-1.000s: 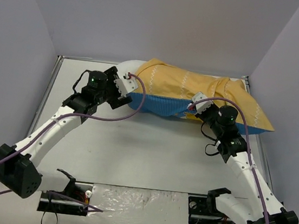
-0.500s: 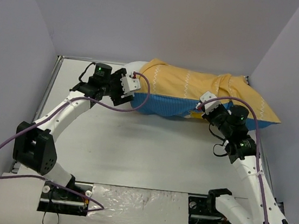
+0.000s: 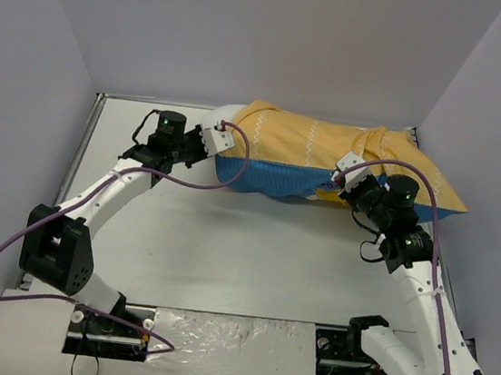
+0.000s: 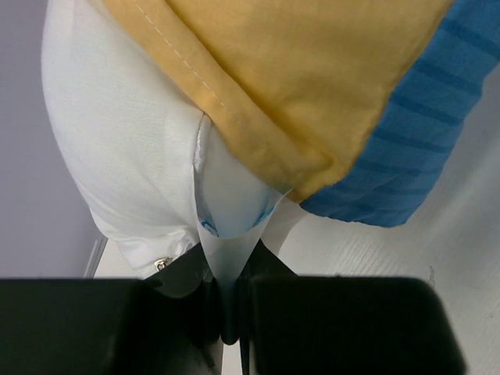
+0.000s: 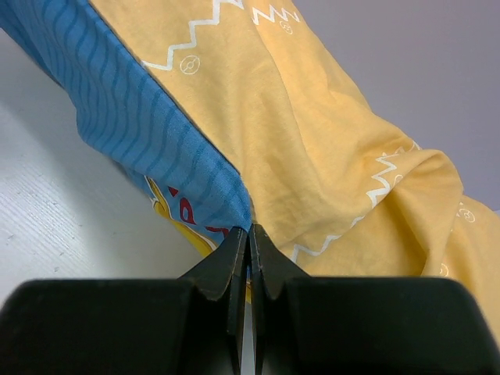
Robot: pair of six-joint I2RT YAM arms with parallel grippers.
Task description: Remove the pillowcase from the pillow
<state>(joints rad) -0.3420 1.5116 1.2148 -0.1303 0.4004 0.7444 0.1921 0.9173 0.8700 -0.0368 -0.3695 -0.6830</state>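
Note:
The pillowcase [image 3: 329, 147] lies across the back of the table, mustard side up with white zigzags and the blue striped side [image 5: 117, 117] underneath. The white pillow [image 3: 226, 111] sticks out of its left end. In the left wrist view the pillow [image 4: 125, 141] bulges out past the yellow hem [image 4: 258, 133]. My left gripper [image 4: 229, 297] is shut on the pillow's thin white tag [image 4: 230, 211] with blue print. My right gripper [image 5: 250, 242] is shut on the pillowcase at the seam between blue and yellow, on the front right side [image 3: 344, 173].
The white table [image 3: 226, 239] has grey walls close on the left, back and right. A raised rim [image 3: 87, 140] runs along its left edge. The pillow rests against the back wall. A shiny plate [image 3: 232, 336] lies between the arm bases.
My left gripper moved in to the pillow's exposed end and went from open to shut on the tag. My right arm shifted right, still pinching the pillowcase, which slid slightly right.

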